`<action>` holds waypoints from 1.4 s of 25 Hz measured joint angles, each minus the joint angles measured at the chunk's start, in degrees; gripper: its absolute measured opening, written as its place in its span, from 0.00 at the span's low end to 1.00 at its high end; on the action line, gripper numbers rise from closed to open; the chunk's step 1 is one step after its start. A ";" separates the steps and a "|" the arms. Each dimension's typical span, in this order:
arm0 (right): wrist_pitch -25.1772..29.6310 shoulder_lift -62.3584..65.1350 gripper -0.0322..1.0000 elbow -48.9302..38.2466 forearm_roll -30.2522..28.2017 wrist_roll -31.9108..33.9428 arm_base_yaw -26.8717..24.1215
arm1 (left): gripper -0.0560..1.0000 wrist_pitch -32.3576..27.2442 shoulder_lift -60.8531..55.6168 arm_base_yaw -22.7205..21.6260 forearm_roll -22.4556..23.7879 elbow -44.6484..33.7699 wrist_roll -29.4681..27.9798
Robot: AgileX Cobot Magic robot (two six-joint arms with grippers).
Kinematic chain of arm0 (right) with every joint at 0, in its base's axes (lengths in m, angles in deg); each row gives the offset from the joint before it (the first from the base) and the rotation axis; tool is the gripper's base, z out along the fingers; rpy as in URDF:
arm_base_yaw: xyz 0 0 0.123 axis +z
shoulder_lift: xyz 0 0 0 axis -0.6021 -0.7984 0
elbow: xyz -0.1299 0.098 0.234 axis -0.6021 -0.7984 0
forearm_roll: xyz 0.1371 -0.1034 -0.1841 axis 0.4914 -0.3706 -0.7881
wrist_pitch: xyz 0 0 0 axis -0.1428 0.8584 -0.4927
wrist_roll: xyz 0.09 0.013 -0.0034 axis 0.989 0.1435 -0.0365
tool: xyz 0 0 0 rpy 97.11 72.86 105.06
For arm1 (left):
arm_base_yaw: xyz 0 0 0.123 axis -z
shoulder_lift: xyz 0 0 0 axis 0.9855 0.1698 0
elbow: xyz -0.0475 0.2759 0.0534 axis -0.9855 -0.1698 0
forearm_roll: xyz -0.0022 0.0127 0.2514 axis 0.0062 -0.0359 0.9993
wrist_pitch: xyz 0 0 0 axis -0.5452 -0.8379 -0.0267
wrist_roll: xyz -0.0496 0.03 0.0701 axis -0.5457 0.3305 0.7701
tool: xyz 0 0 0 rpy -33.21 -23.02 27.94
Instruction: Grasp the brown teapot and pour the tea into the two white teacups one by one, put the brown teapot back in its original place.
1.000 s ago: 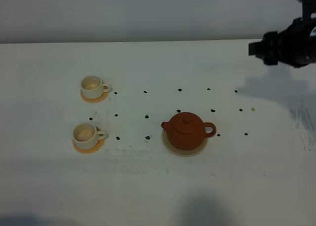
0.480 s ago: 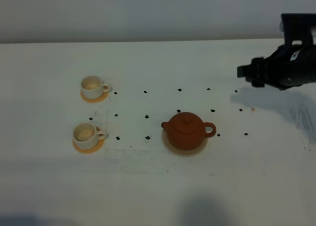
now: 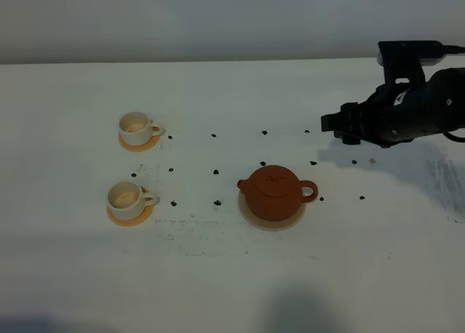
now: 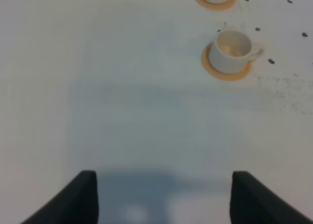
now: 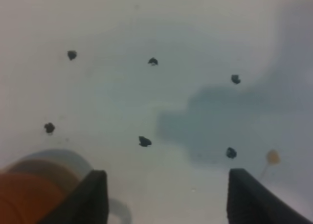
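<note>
- Squat red-brown clay teapot point(image 3: 272, 193) sits on pale beige round disc point(image 3: 272, 225), mid white tabletop point(image 3: 232, 275)
- Small black marks point(image 3: 313, 162) lie betw. pot & right tool point(image 3: 327, 123), spread, empty
- 2 cream-white handled teacups point(image 3: 134, 127), each on orange-tan coaster point(image 3: 131, 220), left of pot
- Wrist cam alone shows left tool point(image 4: 164, 197), spread

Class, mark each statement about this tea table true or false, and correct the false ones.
1. The brown teapot sits on the pale disc. True.
2. The right gripper grips the teapot's handle. False: it is open and apart from the teapot.
3. The two white teacups each stand on an orange-tan coaster. True.
4. The left gripper is shut on a cup. False: it is open, holding nothing.
</note>
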 joint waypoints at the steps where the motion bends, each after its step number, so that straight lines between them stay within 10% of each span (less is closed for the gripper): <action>1: -0.05 -0.55 0.53 0.00 0.29 0.00 -0.01 | 0.57 0.00 0.00 0.00 0.00 0.00 0.00; 35: 0.93 -8.12 0.53 0.00 2.13 -0.26 2.85 | 0.57 -0.05 0.00 0.00 0.00 0.00 0.00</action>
